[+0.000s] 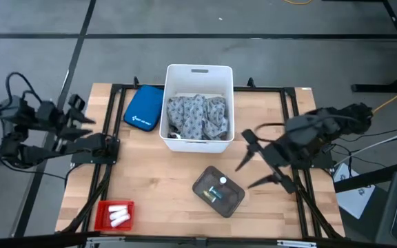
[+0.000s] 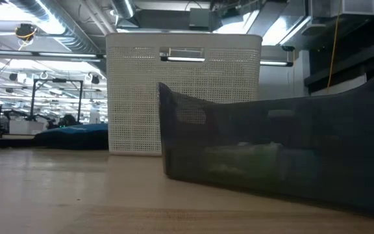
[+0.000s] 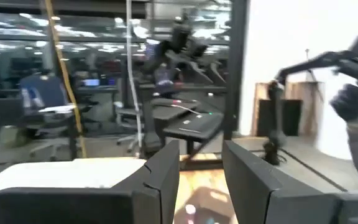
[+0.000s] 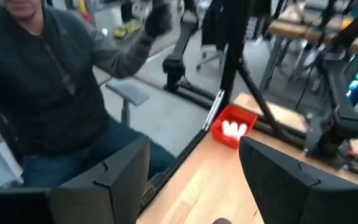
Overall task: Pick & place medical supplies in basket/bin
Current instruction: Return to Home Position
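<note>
Grey patterned cloth (image 1: 197,117) lies inside the white bin (image 1: 183,67) at twelve o'clock on the table; right gripper (image 1: 244,176) at four o'clock and left gripper (image 3: 201,149) at nine o'clock both have fingers apart, holding nothing

Both arms are dark, almost black, and built from thick, chunky parts. The left end effector (image 3: 201,155) has two flat dark grey fingers (image 3: 160,180) with slanted tips. Behind it, the left arm (image 1: 40,120) carries thin black cables (image 1: 16,79) that loop above it. The right end effector (image 4: 194,155) has two wide dark fingers (image 4: 120,177) with smooth sides and straight edges. Behind it, the right arm (image 1: 316,131) looks fat and rounded, with a thin black cable (image 1: 264,126) curving close by.
</note>
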You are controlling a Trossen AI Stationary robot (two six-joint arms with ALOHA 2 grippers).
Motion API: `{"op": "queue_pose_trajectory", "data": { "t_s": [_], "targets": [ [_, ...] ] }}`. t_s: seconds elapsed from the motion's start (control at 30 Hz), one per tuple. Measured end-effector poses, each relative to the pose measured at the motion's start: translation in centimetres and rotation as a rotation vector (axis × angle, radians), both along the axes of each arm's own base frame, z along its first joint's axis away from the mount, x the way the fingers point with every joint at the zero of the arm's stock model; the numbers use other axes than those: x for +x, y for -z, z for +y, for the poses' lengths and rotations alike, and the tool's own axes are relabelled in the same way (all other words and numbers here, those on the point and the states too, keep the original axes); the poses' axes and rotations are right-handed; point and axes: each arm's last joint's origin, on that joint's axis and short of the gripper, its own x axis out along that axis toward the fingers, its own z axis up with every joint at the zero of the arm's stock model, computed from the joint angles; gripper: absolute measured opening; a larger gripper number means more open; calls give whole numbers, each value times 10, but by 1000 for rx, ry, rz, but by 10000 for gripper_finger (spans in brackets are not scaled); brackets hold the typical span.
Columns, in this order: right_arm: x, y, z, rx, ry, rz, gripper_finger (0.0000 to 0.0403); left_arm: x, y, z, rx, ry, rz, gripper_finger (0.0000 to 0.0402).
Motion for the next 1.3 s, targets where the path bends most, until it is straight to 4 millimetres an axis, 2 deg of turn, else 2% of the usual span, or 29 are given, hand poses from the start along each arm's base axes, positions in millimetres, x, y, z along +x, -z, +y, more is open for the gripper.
{"op": "queue_pose_trajectory", "data": {
  "t_s": [0.17,0.33,0.47,0.53,0.67,0.73,0.93,1.13,1.3],
  "targets": [
    [-34,39,-12,51,29,-104,249,-1,49,-2,45,46,20,120],
    [-78,84,-34,119,29,-205,249,-18,87,-8,73,45,-29,120],
    [-103,118,-49,138,97,-229,249,-17,94,-8,24,74,77,120],
    [-112,132,-54,156,131,-241,249,-15,91,-8,41,87,55,120],
    [-123,163,-61,151,154,-253,249,-15,94,-8,81,87,8,120],
    [-129,176,-64,153,150,-287,249,-12,99,-7,73,84,38,120],
    [-142,205,-72,191,177,-338,249,-5,105,-4,59,73,44,120],
    [-148,225,-75,248,181,-374,249,2,105,6,-35,-194,-7,120],
    [-148,238,-74,250,179,-408,249,15,113,11,8,-176,-49,120]
  ]
}}
